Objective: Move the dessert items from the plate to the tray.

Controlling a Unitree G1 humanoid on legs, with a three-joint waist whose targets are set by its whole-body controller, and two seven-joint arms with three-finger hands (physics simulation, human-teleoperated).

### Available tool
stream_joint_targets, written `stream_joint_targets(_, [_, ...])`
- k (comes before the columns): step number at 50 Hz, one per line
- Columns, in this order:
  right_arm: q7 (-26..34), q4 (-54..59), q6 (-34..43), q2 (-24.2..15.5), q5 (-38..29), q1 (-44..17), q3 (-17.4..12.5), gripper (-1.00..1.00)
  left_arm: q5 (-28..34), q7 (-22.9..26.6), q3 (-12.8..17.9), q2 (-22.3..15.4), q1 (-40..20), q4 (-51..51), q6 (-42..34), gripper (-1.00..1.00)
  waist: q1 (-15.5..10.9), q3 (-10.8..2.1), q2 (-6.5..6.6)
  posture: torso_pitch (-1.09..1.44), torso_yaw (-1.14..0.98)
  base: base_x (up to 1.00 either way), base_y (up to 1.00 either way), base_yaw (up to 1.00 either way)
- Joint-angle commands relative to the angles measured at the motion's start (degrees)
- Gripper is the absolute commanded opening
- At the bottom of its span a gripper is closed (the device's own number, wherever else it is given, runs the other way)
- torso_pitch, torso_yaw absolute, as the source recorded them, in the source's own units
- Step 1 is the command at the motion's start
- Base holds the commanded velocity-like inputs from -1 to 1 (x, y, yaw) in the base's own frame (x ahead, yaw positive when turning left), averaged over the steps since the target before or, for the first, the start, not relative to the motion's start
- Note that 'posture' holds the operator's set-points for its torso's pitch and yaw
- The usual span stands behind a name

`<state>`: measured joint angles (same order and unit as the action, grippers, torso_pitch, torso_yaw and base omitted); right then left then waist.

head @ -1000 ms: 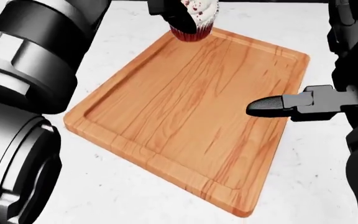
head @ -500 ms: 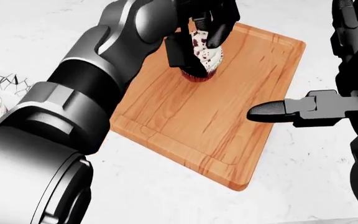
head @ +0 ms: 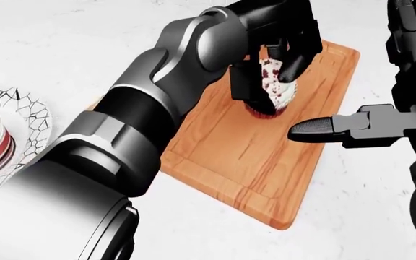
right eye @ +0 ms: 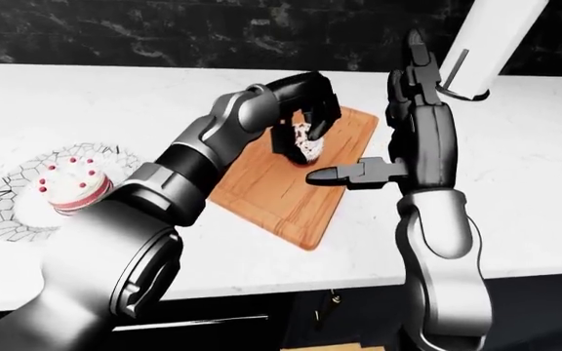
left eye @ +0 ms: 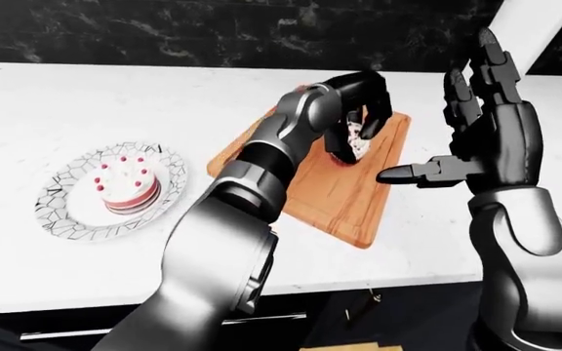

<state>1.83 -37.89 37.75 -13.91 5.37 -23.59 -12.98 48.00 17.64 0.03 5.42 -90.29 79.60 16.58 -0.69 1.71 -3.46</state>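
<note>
My left hand (head: 269, 73) is shut on a red velvet cupcake (head: 274, 92) with white frosting. It holds the cupcake low over the upper half of the wooden tray (head: 230, 157); I cannot tell whether the base touches the wood. A small layered cake (left eye: 125, 183) with red berries sits on the patterned plate (left eye: 66, 212) at the left. To the right of the tray, my right hand (left eye: 457, 131) is open above the counter, fingers up and thumb pointing left toward the cupcake, holding nothing.
The white marble counter (left eye: 95, 102) runs across the view, with a dark marbled wall (left eye: 164, 33) behind it. The counter's near edge (left eye: 379, 274) drops to dark cabinets below. A white slanted shape (right eye: 486, 44) stands at the upper right.
My left arm has moved, uncovering the plate at the left. My left arm reached farther over the tray with the cupcake. The right hand held still.
</note>
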Motion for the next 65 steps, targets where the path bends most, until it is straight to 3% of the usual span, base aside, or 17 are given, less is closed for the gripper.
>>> stream_joint_targets(1, [-0.2,-1.7,-1.3,-0.6,-0.1,-1.3,-0.7,1.0,-1.0,-1.0,0.5,-0.4,-2.6,-2.6,1.1,-1.0,0.0,-1.64,-0.33,0.0,0.0,0.0,0.0,0.0])
stream_joint_targets(4, [-0.2,-1.9,-1.3,-0.6,0.1,-1.0,-0.9,1.0,-1.1,0.0,0.3,-0.5,-2.6,-2.6,1.0,-0.16,0.0,-1.65,-0.37,0.0,0.0,0.0,0.0,0.0])
stream_joint_targets(6, [-0.2,-1.8,-1.4,-0.5,0.0,-1.0,-0.7,1.0,-1.6,0.3,0.5,-0.5,-2.8,-2.7,0.9,1.0,0.0,-1.63,-0.35,0.0,0.0,0.0,0.0,0.0])
stream_joint_targets(15, [-0.4,-1.2,-1.9,-0.3,-0.2,-1.3,-0.2,1.0,-1.3,3.8,-0.3,-1.8,-4.3,-2.9,1.5,1.0,-0.1,-1.57,-0.32,0.0,0.0,0.0,0.0,0.0])
stream_joint_targets(19, [-0.4,-1.2,-1.9,-0.3,-0.2,-1.3,-0.3,1.0,-3.0,6.0,1.2,-4.4,-7.7,-3.1,0.6,1.0,-0.1,-1.47,-0.28,0.0,0.0,0.0,0.0,0.0])
stream_joint_targets(26, [-0.4,-2.0,-1.0,-0.6,-0.1,-1.5,-0.6,1.0,-4.6,7.6,3.4,-13.7,-10.9,-2.6,-3.0,1.0,0.1,-1.05,0.3,0.0,0.0,0.0,0.0,0.0])
stream_joint_targets(27, [-0.4,-2.0,-1.0,-0.6,-0.1,-1.5,-0.4,1.0,-4.7,6.0,3.8,-15.2,-11.0,-2.7,-3.6,1.0,0.1,-1.01,0.43,0.0,0.0,0.0,0.0,0.0])
stream_joint_targets(32, [-0.5,-0.8,-1.9,-0.2,-0.3,-1.9,0.3,1.0,-5.8,9.2,4.9,-21.6,-12.1,-3.1,-3.6,1.0,0.3,-1.0,0.96,0.0,0.0,0.0,0.0,0.0])
stream_joint_targets(41, [0.3,1.0,-4.8,0.2,-0.2,-0.4,0.0,1.0,-5.6,14.2,4.5,-32.2,-11.8,-4.8,3.3,1.0,0.3,-0.79,1.42,0.0,0.0,0.0,0.0,0.0])
stream_joint_targets(43, [0.3,1.8,-6.0,0.5,-0.2,0.2,-0.1,1.0,-6.5,17.9,5.0,-34.6,-11.5,-5.4,4.6,1.0,0.3,-0.74,1.54,0.0,0.0,0.0,0.0,0.0])
stream_joint_targets(46, [0.4,2.4,-6.6,0.4,-0.1,0.2,-0.2,1.0,-7.2,17.8,5.7,-38.1,-12.3,-6.2,7.3,1.0,0.3,-0.68,1.72,0.0,0.0,0.0,0.0,0.0])
stream_joint_targets(48, [0.5,2.6,-6.7,0.4,0.0,0.3,-0.2,1.0,-8.6,21.7,6.3,-40.3,-13.1,-7.0,6.4,1.0,0.4,-0.74,1.83,0.0,0.0,0.0,0.0,0.0])
stream_joint_targets(51, [0.4,3.0,-7.1,0.5,0.0,0.1,0.0,1.0,-9.7,29.9,5.8,-43.8,-11.9,-8.8,12.1,1.0,0.4,-0.49,1.99,0.0,0.0,0.0,0.0,0.0])
stream_joint_targets(58, [0.5,4.4,-7.6,0.5,-0.2,-0.8,0.6,1.0,-17.7,44.8,8.6,-49.8,-8.0,-13.3,16.3,1.0,0.2,-0.39,2.37,0.0,0.0,0.0,0.0,0.0])
stream_joint_targets(62, [0.6,4.0,-6.7,0.3,0.0,-1.4,0.7,1.0,-22.3,50.8,9.7,-52.4,-3.9,-16.9,14.8,1.0,0.1,-0.42,2.68,0.0,0.0,0.0,0.0,0.0])
stream_joint_targets(65, [0.6,4.0,-6.1,0.2,0.0,-2.1,0.9,1.0,-24.5,52.7,9.8,-53.7,-1.2,-19.8,14.4,1.0,0.1,-0.39,2.8,0.0,0.0,0.0,0.0,0.0])
